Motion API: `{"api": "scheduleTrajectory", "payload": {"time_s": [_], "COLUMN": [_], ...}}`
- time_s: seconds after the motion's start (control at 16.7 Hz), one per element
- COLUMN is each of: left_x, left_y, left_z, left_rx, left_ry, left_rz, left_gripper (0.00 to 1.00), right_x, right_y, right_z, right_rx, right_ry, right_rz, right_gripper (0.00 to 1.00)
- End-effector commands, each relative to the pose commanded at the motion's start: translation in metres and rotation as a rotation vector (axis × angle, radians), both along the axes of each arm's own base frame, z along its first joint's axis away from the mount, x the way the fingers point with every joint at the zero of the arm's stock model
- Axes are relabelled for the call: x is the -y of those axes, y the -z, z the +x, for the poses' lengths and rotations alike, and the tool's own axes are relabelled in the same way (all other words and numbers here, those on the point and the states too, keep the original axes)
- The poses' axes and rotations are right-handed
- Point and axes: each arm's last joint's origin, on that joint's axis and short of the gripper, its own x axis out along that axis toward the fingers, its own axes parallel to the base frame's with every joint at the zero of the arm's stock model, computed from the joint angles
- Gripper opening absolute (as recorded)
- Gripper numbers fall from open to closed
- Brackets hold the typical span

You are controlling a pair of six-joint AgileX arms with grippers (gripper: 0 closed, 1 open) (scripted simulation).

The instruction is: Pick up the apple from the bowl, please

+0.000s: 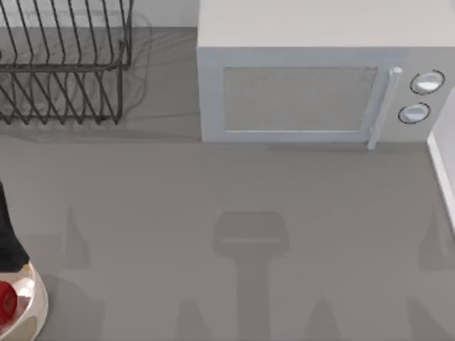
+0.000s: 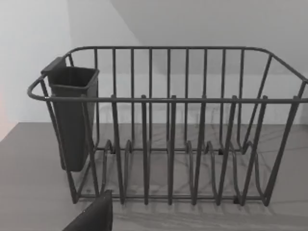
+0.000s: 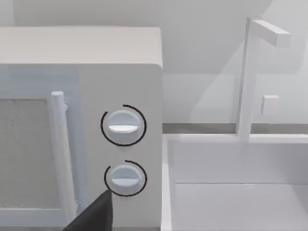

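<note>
Apple (image 1: 6, 300) sits in bowl (image 1: 34, 307) at table's (image 1: 249, 213) left edge; claw states unclear.

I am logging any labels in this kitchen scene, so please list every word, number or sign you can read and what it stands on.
None: no text can be read anywhere.
The microwave has two knobs, each ringed by a plain arc with no numbers or words.
The dish rack, its dark cutlery holder, the bowl and the apple are all unmarked.
</note>
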Motion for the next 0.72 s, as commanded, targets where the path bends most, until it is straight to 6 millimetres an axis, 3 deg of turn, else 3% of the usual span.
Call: {"api": "scheduleTrajectory", "payload": {"time_s": [0.72], "left_x": [-0.0001], "left_y": [-0.0016], "left_z": [0.0001], "left_rx": [-0.014], "left_ry": [0.0], "left_rz": [0.001], "left_gripper": [1.0], "right_x": [0.0], "right_y": [0.0], "right_z": [0.0], "right_rx": [0.0], "right_ry": [0.0], "right_rz": [0.0], "right_gripper": [1.0]}}
